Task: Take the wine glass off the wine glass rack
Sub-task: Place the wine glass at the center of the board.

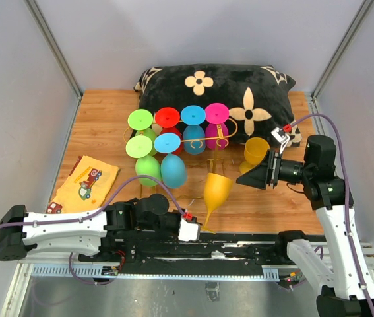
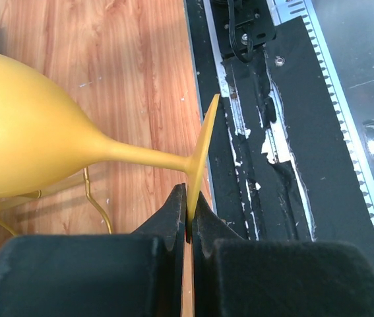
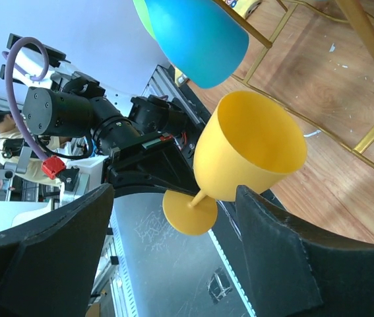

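Observation:
A yellow wine glass (image 1: 216, 188) is held off the gold wire rack (image 1: 216, 140), tilted with its bowl toward the rack and its base near the table's front edge. My left gripper (image 1: 200, 229) is shut on the rim of its base; in the left wrist view the gripper (image 2: 188, 198) pinches the base edge of the glass (image 2: 28, 145). My right gripper (image 1: 252, 177) is open to the right of the glass bowl, not touching it. In the right wrist view the glass (image 3: 249, 152) shows beyond the open gripper (image 3: 173, 198). Several coloured glasses hang on the rack.
A black flowered pillow (image 1: 219, 86) lies behind the rack. A second yellow glass (image 1: 256, 150) stands right of the rack near my right gripper. An orange printed cloth (image 1: 84, 181) lies at the left. A blue glass (image 3: 200, 39) hangs close to the yellow one.

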Robot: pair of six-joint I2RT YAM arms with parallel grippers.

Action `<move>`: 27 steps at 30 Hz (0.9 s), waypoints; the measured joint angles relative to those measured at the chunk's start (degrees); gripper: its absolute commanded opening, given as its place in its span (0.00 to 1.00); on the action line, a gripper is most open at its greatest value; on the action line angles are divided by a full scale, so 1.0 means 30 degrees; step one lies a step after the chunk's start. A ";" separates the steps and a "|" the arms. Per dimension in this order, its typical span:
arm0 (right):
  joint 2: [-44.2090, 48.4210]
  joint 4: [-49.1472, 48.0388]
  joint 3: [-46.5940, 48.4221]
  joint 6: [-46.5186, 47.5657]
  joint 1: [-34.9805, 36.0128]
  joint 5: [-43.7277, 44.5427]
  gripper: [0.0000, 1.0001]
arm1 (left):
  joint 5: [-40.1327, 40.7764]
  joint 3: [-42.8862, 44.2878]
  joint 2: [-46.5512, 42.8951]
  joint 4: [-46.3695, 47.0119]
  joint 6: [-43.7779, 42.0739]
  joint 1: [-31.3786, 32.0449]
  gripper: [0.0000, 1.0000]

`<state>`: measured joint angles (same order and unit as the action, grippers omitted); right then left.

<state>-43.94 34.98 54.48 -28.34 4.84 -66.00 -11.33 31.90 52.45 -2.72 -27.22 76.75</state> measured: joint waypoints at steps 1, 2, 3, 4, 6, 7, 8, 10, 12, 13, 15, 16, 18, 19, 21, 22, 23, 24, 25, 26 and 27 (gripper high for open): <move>-0.0007 0.0007 0.0000 0.0000 0.0051 0.0015 0.75 | -0.0007 0.0000 0.0000 -0.0058 -0.0073 0.0000 0.00; -0.0058 -0.0007 0.0000 0.0000 0.0138 0.0044 0.74 | -0.0029 0.0000 0.0000 -0.0066 -0.0168 0.0000 0.00; -0.0124 -0.0058 -0.0015 0.0000 0.0189 0.0095 0.73 | -0.0080 0.0000 0.0000 -0.0051 -0.0255 0.0000 0.01; -0.0270 -0.0153 -0.0051 -0.0036 0.0226 0.0168 0.72 | -0.0153 0.0000 0.0000 -0.0044 -0.0321 0.0000 0.01; -0.0619 -0.0240 -0.0146 -0.0080 0.0248 0.0364 0.72 | -0.0554 0.0007 0.0007 -0.0044 -0.0488 0.0000 0.01; -0.0794 -0.0226 -0.0153 -0.0102 0.0299 0.0583 0.70 | -0.0699 0.0007 0.0029 -0.0044 -0.0517 0.0015 0.01; -0.1005 -0.0211 -0.0153 -0.0146 0.0372 0.0998 0.69 | -0.0809 0.0036 0.0080 -0.0058 -0.0554 0.0066 0.00; -0.1399 -0.0146 -0.0160 -0.0255 0.0532 0.1923 0.69 | -0.1027 0.0168 0.0313 -0.0036 -0.0590 0.0262 0.01; -0.1880 -0.0226 -0.0262 -0.0430 0.0707 0.2623 0.68 | -0.1209 0.0255 0.0539 -0.0015 -0.0641 0.0466 0.00; -0.1967 -0.0299 -0.0372 -0.0539 0.0911 0.2812 0.63 | -0.1282 0.0284 0.0627 -0.0007 -0.0641 0.0517 0.01; -0.1938 -0.0641 -0.0714 -0.0707 0.1515 0.2936 0.61 | -0.1319 0.0350 0.0780 -0.0007 -0.0663 0.0597 0.01; -0.1923 -0.0758 -0.0852 -0.0809 0.1836 0.2936 0.61 | -0.1326 0.0401 0.0852 0.0007 -0.0707 0.0612 0.01; -0.2011 -0.0787 -0.0991 -0.0903 0.2353 0.2798 0.60 | -0.1311 0.0474 0.0940 0.0000 -0.0794 0.0612 0.01; -0.2084 -0.0787 -0.1005 -0.0896 0.2463 0.2667 0.59 | -0.1297 0.0525 0.0998 0.0000 -0.0845 0.0612 0.00; -0.2251 -0.0729 -0.1005 -0.0721 0.2878 0.2302 0.59 | -0.1217 0.0692 0.1115 -0.0080 -0.0933 0.0627 0.00; -0.2346 -0.0627 -0.1005 -0.0554 0.3177 0.2127 0.57 | -0.1158 0.0772 0.1158 -0.0175 -0.0969 0.0627 0.00; -0.2412 -0.0488 -0.1005 -0.0342 0.3592 0.2004 0.56 | -0.1086 0.0852 0.1195 -0.0277 -0.1027 0.0634 0.01; -0.2484 -0.0328 -0.1005 -0.0109 0.4036 0.1894 0.53 | -0.0969 0.0925 0.1217 -0.0357 -0.1086 0.0641 0.01; -0.2514 -0.0204 -0.1005 0.0138 0.4546 0.1800 0.50 | -0.0925 0.0984 0.1224 -0.0576 -0.1188 0.0656 0.01; -0.2535 -0.0138 -0.1005 0.0277 0.4852 0.1719 0.46 | -0.0896 0.1005 0.1224 -0.0772 -0.1268 0.0729 0.00; -0.2535 -0.0095 -0.1005 0.0474 0.5129 0.1639 0.43 | -0.0889 0.1013 0.1224 -0.0903 -0.1311 0.0765 0.00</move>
<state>-51.55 34.70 51.46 -26.92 20.23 -61.08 -14.00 34.94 56.12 -5.43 -31.16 79.05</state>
